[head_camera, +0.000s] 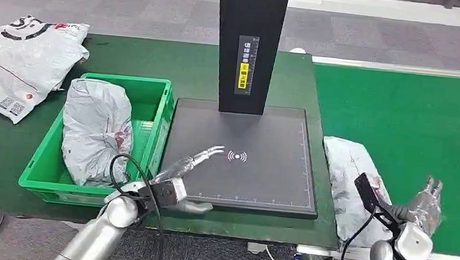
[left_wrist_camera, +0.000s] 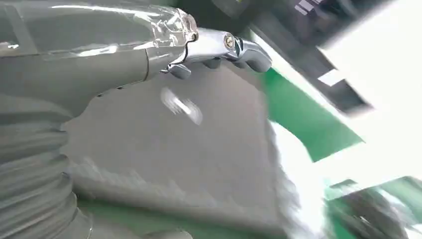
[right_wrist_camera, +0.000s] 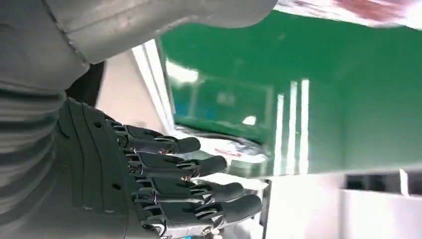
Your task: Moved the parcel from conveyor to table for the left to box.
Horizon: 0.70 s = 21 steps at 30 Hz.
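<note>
A white-grey parcel (head_camera: 347, 181) lies at the near left edge of the green conveyor (head_camera: 417, 121), just right of the black scanner pad (head_camera: 244, 159). My right hand (head_camera: 425, 205) hovers just right of the parcel with its fingers up and apart, holding nothing. In the right wrist view its dark fingers (right_wrist_camera: 189, 167) are spread over the belt, and a blurred bit of the parcel (right_wrist_camera: 234, 149) shows past them. My left hand (head_camera: 190, 164) reaches out flat over the pad's near left part, empty. The green box (head_camera: 154, 107) at the left holds a grey parcel (head_camera: 94, 132).
A black post (head_camera: 250, 44) stands at the pad's far edge. Another white printed parcel (head_camera: 23, 61) lies on the dark green table (head_camera: 189, 63) at the far left. The conveyor stretches away to the right. In the left wrist view, the fingers reach above the grey pad (left_wrist_camera: 189, 149).
</note>
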Available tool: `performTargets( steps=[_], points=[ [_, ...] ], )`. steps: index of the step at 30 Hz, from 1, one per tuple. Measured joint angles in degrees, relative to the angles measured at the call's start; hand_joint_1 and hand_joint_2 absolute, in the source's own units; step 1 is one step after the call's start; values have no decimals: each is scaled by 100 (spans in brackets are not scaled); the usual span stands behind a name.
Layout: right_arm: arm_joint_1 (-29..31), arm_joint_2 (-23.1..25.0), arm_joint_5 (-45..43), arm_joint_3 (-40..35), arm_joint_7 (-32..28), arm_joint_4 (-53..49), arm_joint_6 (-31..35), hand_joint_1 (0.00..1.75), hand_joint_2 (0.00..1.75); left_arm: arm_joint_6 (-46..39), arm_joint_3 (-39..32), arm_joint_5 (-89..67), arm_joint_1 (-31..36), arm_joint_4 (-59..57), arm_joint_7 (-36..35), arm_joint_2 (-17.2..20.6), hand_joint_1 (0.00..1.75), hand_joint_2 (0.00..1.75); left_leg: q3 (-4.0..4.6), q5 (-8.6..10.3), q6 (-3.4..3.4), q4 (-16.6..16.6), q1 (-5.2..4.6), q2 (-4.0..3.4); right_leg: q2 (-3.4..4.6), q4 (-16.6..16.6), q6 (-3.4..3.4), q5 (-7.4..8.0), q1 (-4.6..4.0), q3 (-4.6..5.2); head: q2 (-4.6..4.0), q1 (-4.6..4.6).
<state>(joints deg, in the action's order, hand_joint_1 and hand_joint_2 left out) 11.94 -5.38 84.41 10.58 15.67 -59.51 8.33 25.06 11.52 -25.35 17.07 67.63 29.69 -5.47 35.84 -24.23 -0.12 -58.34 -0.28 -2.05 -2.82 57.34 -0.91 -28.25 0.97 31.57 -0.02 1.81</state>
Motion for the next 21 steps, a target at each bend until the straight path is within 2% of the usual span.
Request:
performTargets(
  steps=[3,14,16,18,19,21],
  points=[
    [305,-151,146,0,-5,654,120,0,175,352,215,336,-229,315,124,-61,0,175,0,-4,3,0,-2,0,0,-1,0,-1,1,-1,0,0],
    [408,-203,192,0,-13,877,173,0,175,423,279,418,-321,425,157,-74,0,175,0,-4,3,0,-2,-1,0,-1,0,-1,1,0,2,0],
    [873,-382,299,0,-50,1903,286,0,175,655,647,675,-826,1012,317,-142,0,175,0,-4,4,0,-2,2,-5,-2,0,-1,1,-1,2,0],
    [1100,-450,267,0,-103,2449,300,0,175,755,775,786,-1000,1332,336,-149,0,175,-1,-3,3,1,0,1,-4,1,1,-1,-1,0,0,0],
    [1153,-467,82,0,-328,2648,258,0,175,758,832,795,-1067,1506,352,-149,0,175,-1,-3,2,1,1,1,-4,1,1,-1,-1,0,0,-2],
    [1127,-463,-86,0,-494,2998,269,0,175,157,848,795,-1169,2023,476,-107,0,175,-1,-3,2,1,0,3,-5,1,1,-3,-1,-2,2,0]
  ],
)
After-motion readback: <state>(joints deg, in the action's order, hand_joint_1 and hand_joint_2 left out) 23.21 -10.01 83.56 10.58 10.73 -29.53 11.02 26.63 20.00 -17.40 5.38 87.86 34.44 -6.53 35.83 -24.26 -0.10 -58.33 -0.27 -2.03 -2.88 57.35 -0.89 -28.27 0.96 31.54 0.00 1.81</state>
